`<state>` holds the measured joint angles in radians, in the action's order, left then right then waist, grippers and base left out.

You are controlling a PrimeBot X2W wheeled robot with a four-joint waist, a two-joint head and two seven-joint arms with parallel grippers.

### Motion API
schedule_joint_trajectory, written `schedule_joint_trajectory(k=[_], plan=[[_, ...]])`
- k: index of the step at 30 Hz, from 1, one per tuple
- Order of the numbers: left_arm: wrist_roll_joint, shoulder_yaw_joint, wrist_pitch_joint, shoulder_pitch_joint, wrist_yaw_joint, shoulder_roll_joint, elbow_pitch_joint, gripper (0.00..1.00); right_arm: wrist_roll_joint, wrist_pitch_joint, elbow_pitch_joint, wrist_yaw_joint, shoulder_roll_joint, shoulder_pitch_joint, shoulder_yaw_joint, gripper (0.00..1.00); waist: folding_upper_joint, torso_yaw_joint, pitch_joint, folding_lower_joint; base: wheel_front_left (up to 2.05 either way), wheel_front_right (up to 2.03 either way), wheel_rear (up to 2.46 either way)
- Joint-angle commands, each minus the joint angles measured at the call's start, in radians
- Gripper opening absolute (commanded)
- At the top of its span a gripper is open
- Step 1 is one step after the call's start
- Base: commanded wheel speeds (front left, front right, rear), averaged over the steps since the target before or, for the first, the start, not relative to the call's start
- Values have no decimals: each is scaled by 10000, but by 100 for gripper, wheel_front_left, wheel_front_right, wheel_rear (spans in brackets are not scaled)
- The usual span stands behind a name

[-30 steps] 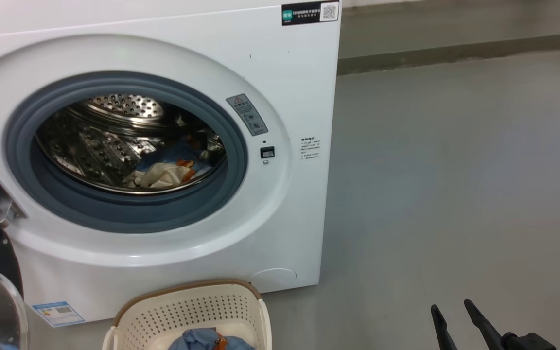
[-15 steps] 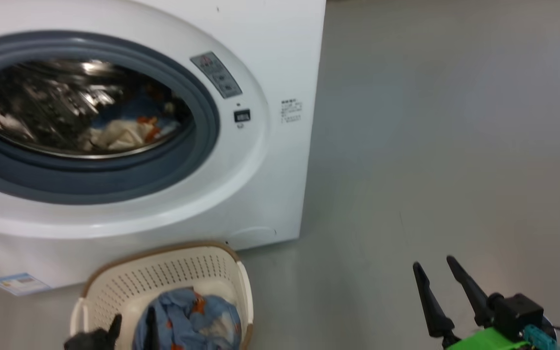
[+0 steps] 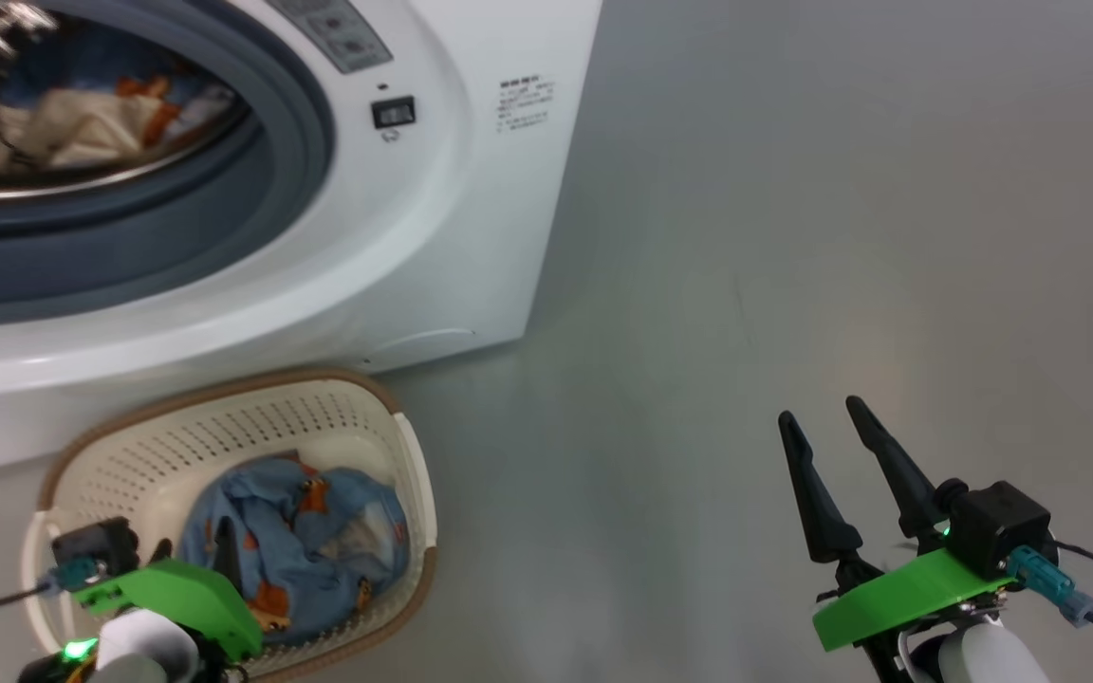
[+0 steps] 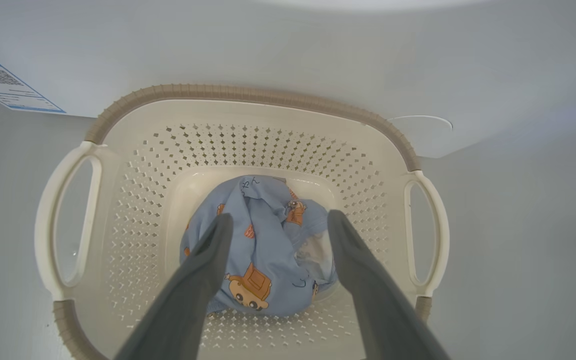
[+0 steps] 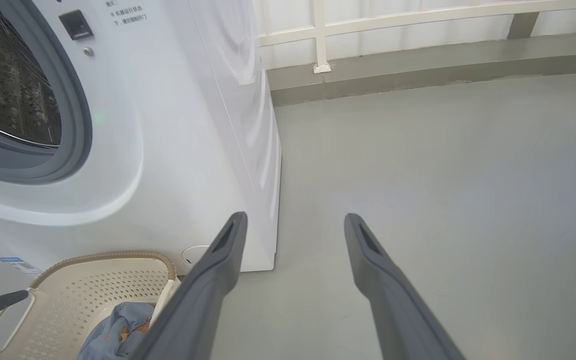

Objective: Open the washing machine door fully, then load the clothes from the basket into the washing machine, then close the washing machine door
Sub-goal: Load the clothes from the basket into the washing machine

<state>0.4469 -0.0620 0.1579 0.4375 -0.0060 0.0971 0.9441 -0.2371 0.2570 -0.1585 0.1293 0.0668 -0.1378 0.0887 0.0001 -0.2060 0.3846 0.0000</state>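
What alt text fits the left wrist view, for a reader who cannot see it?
The open left hand hangs over blue bear-print clothes in the cream basket, which stands before the white washing machine.

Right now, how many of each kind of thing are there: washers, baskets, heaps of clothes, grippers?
washing machine: 1
basket: 1
heaps of clothes: 2 (blue bundle in the basket, cream and blue heap inside the machine)
grippers: 2 (left gripper, right gripper, both open)
Total: 6
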Motion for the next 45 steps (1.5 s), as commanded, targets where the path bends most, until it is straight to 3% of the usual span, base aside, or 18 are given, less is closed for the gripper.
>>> schedule_joint_trajectory(k=[1,9,16,45], plan=[[105,365,30,347,-15,375,265,100,-67,48,226,14,45,-203,254,100,-1,-492,797,0,0,0,0],[758,787,-346,1424,-213,409,2034,100,-138,48,283,14,49,-512,252,100,-1,-620,1558,0,0,0,0],[927,827,-516,2032,-161,331,2799,100,-145,48,370,14,26,-784,278,100,-1,-652,2220,0,0,0,0],[1231,732,-423,3298,-31,673,3418,100,-298,48,655,14,111,-1324,155,100,-1,-919,3900,0,0,0,0]])
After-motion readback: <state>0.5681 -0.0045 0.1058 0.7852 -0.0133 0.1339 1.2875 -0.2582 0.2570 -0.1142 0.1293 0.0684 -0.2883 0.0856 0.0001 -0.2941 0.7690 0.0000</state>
